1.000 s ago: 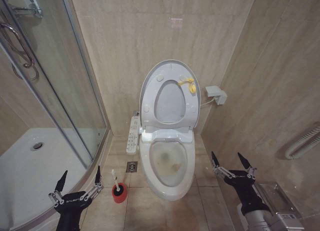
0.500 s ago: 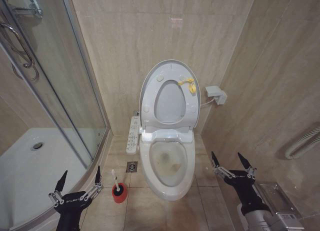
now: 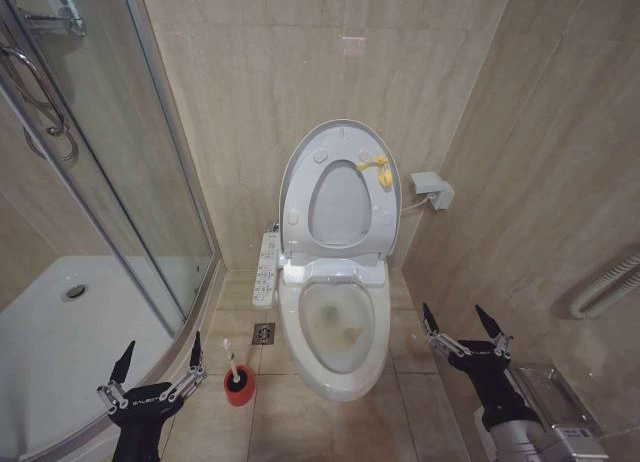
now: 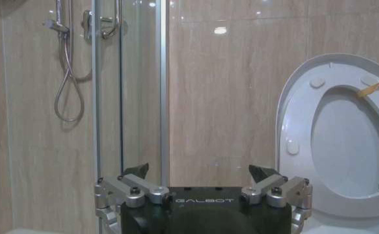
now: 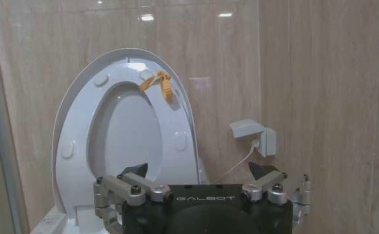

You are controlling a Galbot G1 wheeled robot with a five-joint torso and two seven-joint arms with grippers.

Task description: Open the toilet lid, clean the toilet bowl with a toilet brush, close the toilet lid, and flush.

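Observation:
The toilet lid (image 3: 338, 137) stands raised against the wall with the ring seat up against it, and a yellow loop tag (image 3: 376, 168) hangs on the seat. Below it the toilet bowl (image 3: 334, 327) lies uncovered, brownish inside. The toilet brush (image 3: 230, 358) stands in a red holder (image 3: 238, 387) on the floor left of the bowl. My left gripper (image 3: 160, 357) is open, low, just left of the brush. My right gripper (image 3: 461, 320) is open, low, to the right of the bowl. Both hold nothing. The lid also appears in the left wrist view (image 4: 292, 87) and right wrist view (image 5: 78, 92).
A glass shower door (image 3: 130, 162) and white shower tray (image 3: 60, 332) fill the left side. A control panel (image 3: 266, 270) hangs at the toilet's left. A floor drain (image 3: 263, 333) sits beside the bowl. A wall socket (image 3: 432, 190) and a grab bar (image 3: 605, 287) are on the right.

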